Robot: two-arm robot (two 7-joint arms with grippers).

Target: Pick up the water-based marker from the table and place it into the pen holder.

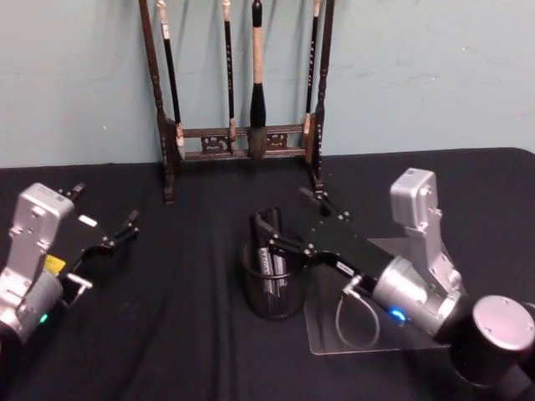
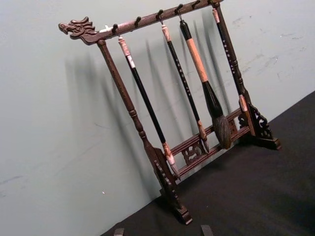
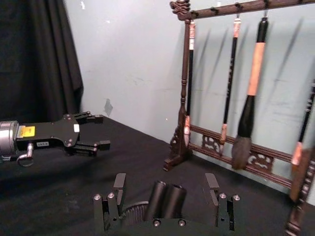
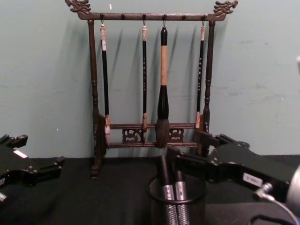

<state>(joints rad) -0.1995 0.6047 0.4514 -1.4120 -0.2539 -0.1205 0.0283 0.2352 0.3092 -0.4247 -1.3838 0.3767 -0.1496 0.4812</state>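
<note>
Head view, right end effector (image 1: 280,232): nearest the lens, the right arm reaches in over the pen holder (image 1: 273,292), its fingers spread open on either side of the marker tops.
Head view, markers (image 1: 269,266): two dark pens stand inside the black mesh cup at mid-table; which one is the water-based marker cannot be told.
Head view, left end effector (image 1: 99,251): parked well apart at the left edge of the black table (image 1: 184,334), fingers apart and holding nothing.
Head view, backdrop: the wooden brush rack (image 1: 242,142) stands at the table's far edge, and a clear sheet (image 1: 334,326) lies under the right arm.
Left wrist view: the rack (image 2: 162,147) with its hanging brushes (image 2: 206,93) against the pale wall.
Right wrist view: two dark pen ends (image 3: 165,199) rise between the spread fingers (image 3: 119,189), with no contact visible; the left end effector (image 3: 91,132) hovers open across the table.
Chest view: both pens (image 4: 171,197) sit upright in the holder (image 4: 176,206), the right end effector (image 4: 187,157) just above and beside them.
Progress: the placing looks done, judging by the released pens; what seems left is withdrawing the right arm without knocking the cup.
</note>
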